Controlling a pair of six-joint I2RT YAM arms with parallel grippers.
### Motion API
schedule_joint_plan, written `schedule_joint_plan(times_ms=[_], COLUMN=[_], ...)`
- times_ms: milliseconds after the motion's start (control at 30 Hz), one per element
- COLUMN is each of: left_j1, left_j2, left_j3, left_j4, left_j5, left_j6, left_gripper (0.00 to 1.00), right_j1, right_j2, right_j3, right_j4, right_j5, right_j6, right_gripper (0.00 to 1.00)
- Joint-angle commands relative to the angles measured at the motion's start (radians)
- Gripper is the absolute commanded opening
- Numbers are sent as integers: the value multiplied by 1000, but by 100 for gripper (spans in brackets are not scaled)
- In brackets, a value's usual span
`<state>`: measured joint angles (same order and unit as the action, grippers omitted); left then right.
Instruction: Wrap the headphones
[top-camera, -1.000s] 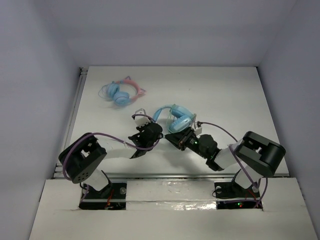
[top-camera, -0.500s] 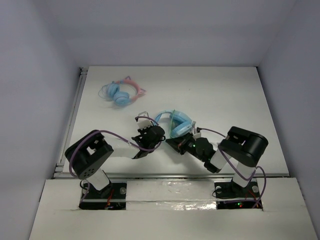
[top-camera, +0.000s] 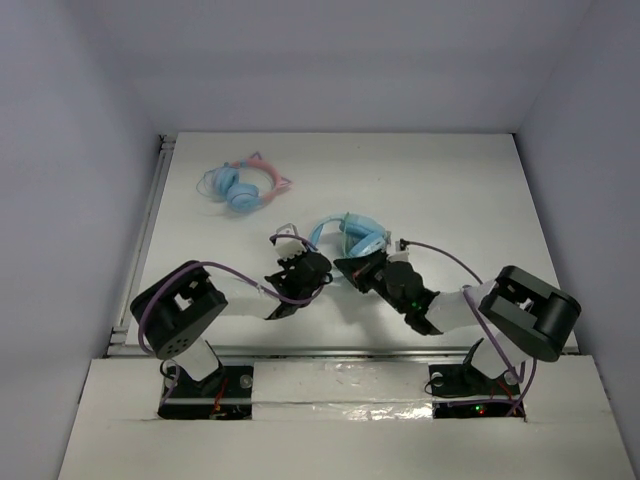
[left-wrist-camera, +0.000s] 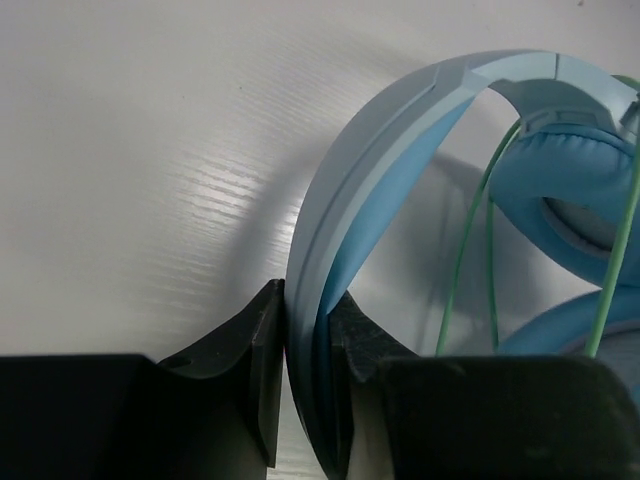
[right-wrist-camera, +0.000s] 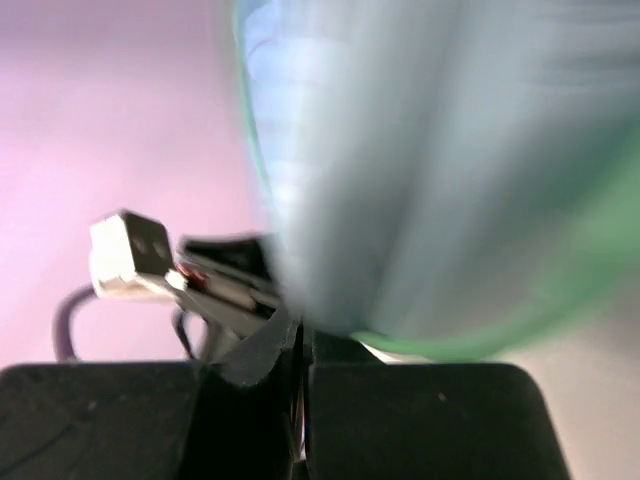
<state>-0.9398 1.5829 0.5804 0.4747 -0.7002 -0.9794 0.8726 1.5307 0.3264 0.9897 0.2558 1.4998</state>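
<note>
on white table (top-camera: 460, 180), pale walls (top-camera: 330, 60) around: headphones (top-camera: 357, 235), cat-ear headphones (top-camera: 243, 186) apart.

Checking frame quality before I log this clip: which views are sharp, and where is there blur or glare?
Top external: sharp, evenly lit. Left wrist: crisp on the headphones, glare streaks on the table. Right wrist: heavily blurred, with a pinkish background.

My gripper (right-wrist-camera: 301, 350), jaws pressed together, sits under blurred headphones (right-wrist-camera: 420, 150), green cable (right-wrist-camera: 450, 350) edging them; my other gripper left.
</note>
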Motion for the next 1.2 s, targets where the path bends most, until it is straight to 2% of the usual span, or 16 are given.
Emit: schedule_joint_plan(times_ms=[0,167,333,433,533,700,733,800,933,1000,1033,1100,1133,1167], left_j1=[-74,-94,-94,-94,-94,-80,-53,-28,32,50,50,61,70,70], left_j2=[-37,-92,-135,-106,-52,8,28,45,86,77,66,36,-7,-32], left_j3=[-22,4,30,56,85,101,111,124,167,170,164,154,147,145], left_j4=[-5,-70,-119,-155,-188,-150,-133,-120,-94,-91,-82,-81,-87,-91], left_j5=[122,76,88,87,59,45,54,68,93,107,108,114,107,100], left_j6=[19,54,77,88,99,110,122,134,172,183,189,205,212,219], left_gripper=[0,0,0,0,0,0,0,0,1,8,22,42,59,66], right_j1=[-26,-26,-17,-17,-17,-17,-17,-17,-17,-17,-26,-26,-26,-26], right_j2=[-21,14,12,32,-33,-171,-191,-250,-375,-459,-489,-555,-628,-665], right_j3=[134,192,238,253,270,299,304,321,313,312,313,312,313,316], right_j4=[-158,-299,-365,-335,-356,-508,-525,-591,-689,-755,-784,-845,-862,-902], right_j5=[246,278,263,226,223,312,322,353,425,462,476,496,497,494], right_j6=[-81,-128,-185,-222,-274,-368,-403,-434,-499,-530,-552,-593,-634,-657], right_gripper=[0,0,0,0,0,5,11,17,44,55,63,71,76,79])
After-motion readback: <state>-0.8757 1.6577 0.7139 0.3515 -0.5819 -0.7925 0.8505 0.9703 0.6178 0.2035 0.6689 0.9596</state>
